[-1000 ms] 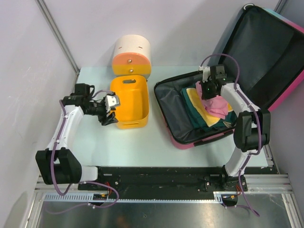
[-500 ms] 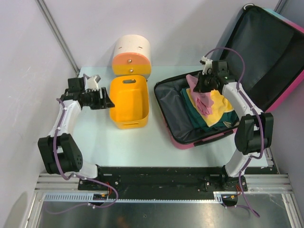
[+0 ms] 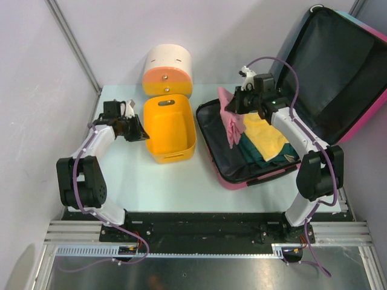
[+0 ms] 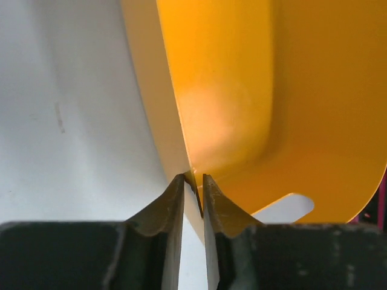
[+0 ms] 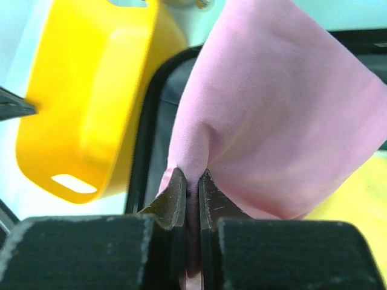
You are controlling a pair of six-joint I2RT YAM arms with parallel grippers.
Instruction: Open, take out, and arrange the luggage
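The right hand (image 5: 192,181) is clenched on a fold of a pink cloth (image 5: 272,109), which hangs from it above the left rim of the luggage (image 3: 338,66). The luggage lies open along the right edge of the desk (image 3: 157,187), its lid raised past the far right corner, with a yellow cloth (image 3: 266,136) and a green cloth (image 3: 257,154) inside. The left hand (image 4: 193,184) pinches the left rim of the yellow basket (image 3: 172,154), which stands toward the desk's far edge, just beside the luggage.
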